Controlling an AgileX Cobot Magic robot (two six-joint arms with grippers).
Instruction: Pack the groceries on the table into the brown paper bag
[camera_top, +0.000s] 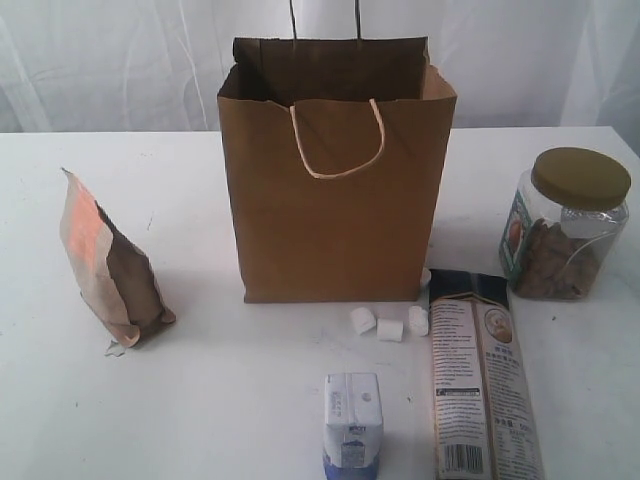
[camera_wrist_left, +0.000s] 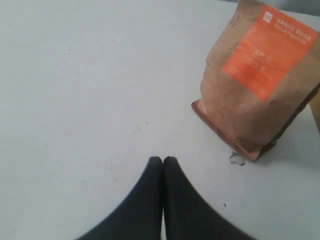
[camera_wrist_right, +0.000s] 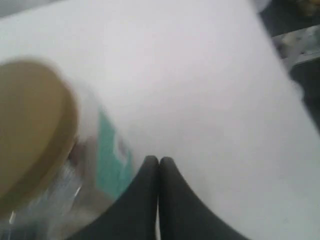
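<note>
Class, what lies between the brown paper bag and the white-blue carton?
A few small white marshmallows, loose on the table; the exterior view shows them.

The brown paper bag (camera_top: 335, 190) stands upright mid-table (camera_top: 200, 400), mouth open upward. Its front cord handle hangs outside the front wall and the rear handle rises above the back rim. A broad bare stretch of tabletop separates the bag from the brown-orange pouch (camera_top: 110, 265) on the exterior view's left. The front right is crowded: marshmallows (camera_top: 390, 329) lie just beside the bag's front corner, the long packet (camera_top: 483, 380) lies flat next to them, the carton (camera_top: 352, 415) stands near the front edge, and the jar (camera_top: 565, 225) stands behind the packet. Bare table lies ahead of the closed left gripper (camera_wrist_left: 162, 161), with the pouch off to one side. The closed right gripper (camera_wrist_right: 159, 160) sits close beside the jar.
</note>
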